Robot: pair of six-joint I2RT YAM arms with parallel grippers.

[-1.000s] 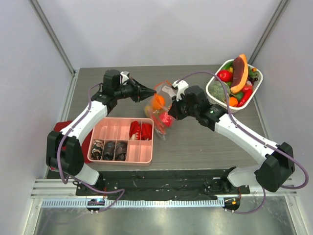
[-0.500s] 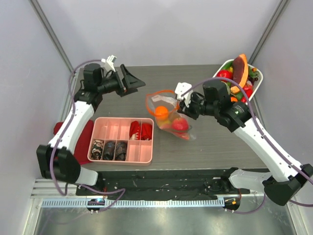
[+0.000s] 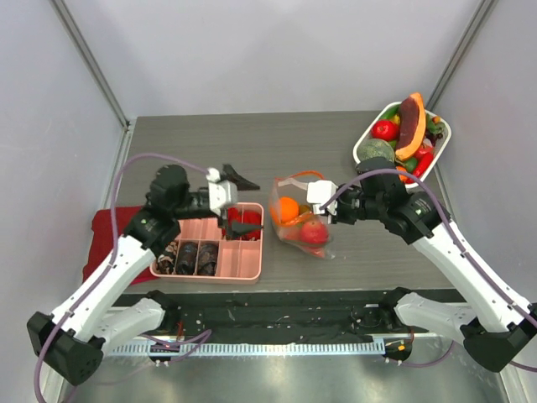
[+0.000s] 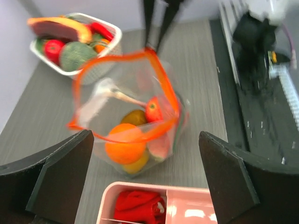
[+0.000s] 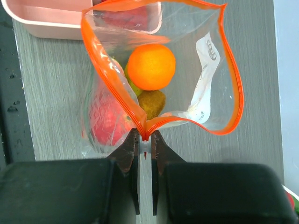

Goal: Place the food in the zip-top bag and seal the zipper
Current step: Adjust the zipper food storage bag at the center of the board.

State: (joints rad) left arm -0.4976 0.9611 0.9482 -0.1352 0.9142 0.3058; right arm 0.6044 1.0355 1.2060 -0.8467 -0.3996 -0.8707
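**Right gripper pinching the zipper, left gripper gaping: setting up the seal**

Your right gripper is clamping its two fingers on the zipper, at the point where the strip's two sides are coming together nearest the wrist. Your left gripper is standing wide apart and holding nothing. It is hovering over the far end of the pink tray and facing the bag's mouth.

The zip-top bag is hanging from your right gripper between your two arms. Its mouth is gaping in a broad loop and tilting up toward the right wrist. Food is already sitting inside: an orange, a red fruit low against the side, and a small olive-brown piece between them. More food is lying in the white basket at the far right, well apart from the bag.

- Judging from this, you are either fetching more food or starting the seal, and in both cases the pinch is acting as your anchor, so avoid loosening it.
- If you are sealing, bring the left fingers to the zipper's far end, opposite the pinch, and pull gently so the loop is flattening into one line.
- Approach level with the strip, since the film is thin and is likely to buckle under a downward push.
- Watch the orange riding high near the mouth. It could be blocking the strip from meeting, so consider lifting the bag slightly to let it settle.
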